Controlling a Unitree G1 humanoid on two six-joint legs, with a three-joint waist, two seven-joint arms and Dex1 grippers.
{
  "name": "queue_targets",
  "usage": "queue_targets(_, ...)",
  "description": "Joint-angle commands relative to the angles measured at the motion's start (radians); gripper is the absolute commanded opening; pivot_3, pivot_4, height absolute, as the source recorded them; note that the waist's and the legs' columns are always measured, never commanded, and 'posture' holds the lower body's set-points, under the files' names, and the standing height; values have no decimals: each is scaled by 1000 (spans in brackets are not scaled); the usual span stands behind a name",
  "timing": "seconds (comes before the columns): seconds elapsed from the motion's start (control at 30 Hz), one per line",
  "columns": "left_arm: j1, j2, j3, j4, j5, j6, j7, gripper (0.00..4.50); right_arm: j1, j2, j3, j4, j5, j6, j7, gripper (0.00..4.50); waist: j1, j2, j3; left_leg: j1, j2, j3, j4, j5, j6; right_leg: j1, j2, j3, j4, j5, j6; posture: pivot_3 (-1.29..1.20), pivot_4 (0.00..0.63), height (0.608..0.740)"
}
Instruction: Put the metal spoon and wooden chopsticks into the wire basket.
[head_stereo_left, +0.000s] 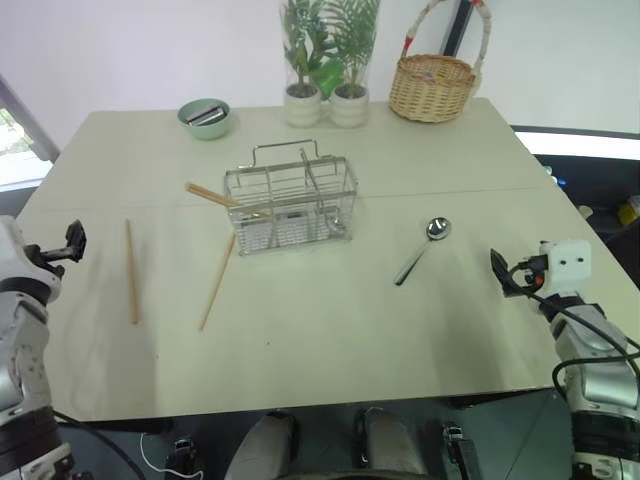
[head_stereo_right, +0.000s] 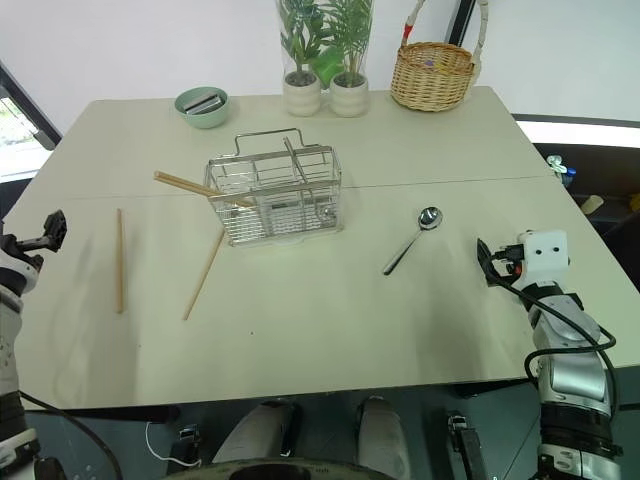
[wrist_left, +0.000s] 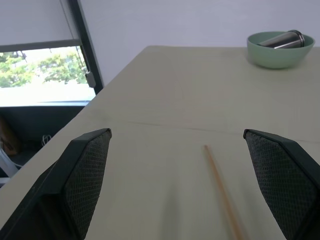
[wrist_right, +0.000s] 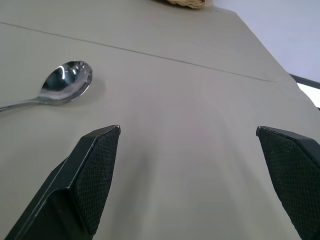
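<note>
Metal spoon (head_stereo_left: 424, 247) laid diagonally, bowl toward far right. Wooden chopsticks (head_stereo_left: 131, 271): two propped in wire basket (head_stereo_left: 291, 207). Left gripper (wrist_left: 177, 185), right gripper (wrist_right: 187, 180) spread wide, empty.

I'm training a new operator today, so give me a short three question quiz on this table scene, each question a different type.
1. True or false: the metal spoon already lies inside the wire basket.
2. How many wooden chopsticks lie flat on the table, outside the basket?
A. one B. two C. four
3. Fill in: the left gripper and the right gripper both stand ____ and hold nothing.

Key:
1. False; it lies on the table to the basket's right.
2. B; two more stick out of the basket's left side.
3. open
</note>
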Motion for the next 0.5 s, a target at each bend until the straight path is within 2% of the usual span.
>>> queue_targets(0.03, -12, 31, 19, -26, 8, -15, 2, 4500, -15, -2, -10, -6, 1, -28, -4, 4480, 0, 0, 0, 0, 0, 0, 0, 0, 0, 0, 0, 0, 0, 0, 0, 0, 150, 704)
queue_targets(0.5, -17, 28, 37, -25, -7, -11, 13, 4500, -48, -16, -6, 19, -1, -37, 6, 4480, -1, 0, 0, 0, 0, 0, 0, 0, 0, 0, 0, 0, 0, 0, 0, 0, 150, 704)
